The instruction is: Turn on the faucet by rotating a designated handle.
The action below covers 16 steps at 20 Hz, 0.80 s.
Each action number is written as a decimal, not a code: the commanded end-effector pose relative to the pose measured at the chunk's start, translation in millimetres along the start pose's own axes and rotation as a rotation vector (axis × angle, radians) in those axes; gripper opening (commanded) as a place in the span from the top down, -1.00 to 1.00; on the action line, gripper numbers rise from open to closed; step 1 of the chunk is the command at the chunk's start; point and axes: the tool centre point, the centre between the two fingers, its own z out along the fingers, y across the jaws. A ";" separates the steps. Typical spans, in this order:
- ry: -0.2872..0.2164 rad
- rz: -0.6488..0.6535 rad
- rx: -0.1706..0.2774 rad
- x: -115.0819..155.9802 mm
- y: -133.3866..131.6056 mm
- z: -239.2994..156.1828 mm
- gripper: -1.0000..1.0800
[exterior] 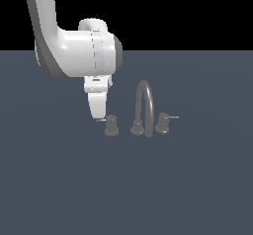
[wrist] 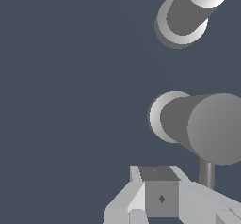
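The faucet (exterior: pixel 145 100) is a small dark grey fixture with a thin arched spout on a round base (exterior: pixel 137 128), flanked by two knobs. The handle (exterior: pixel 111 125) is the knob on the exterior view's left, and its thin rod lever (exterior: pixel 100 120) points further left. My gripper (exterior: pixel 98 116) hangs down right at that lever's tip, fingers together with nothing between them. The wrist view shows the handle (wrist: pixel 207 124) large and close, its lever (wrist: pixel 206 173) beside my gripper (wrist: pixel 160 180). The spout base (wrist: pixel 188 16) lies beyond.
The twin knob (exterior: pixel 163 124) stands on the exterior view's right of the spout, its lever pointing right. The fixture sits on a flat blue-grey floor (exterior: pixel 59 179). My white arm (exterior: pixel 74 51) rises above the handle.
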 end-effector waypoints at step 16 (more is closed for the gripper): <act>-0.003 0.029 0.001 -4.0 6.4 6.7 1.00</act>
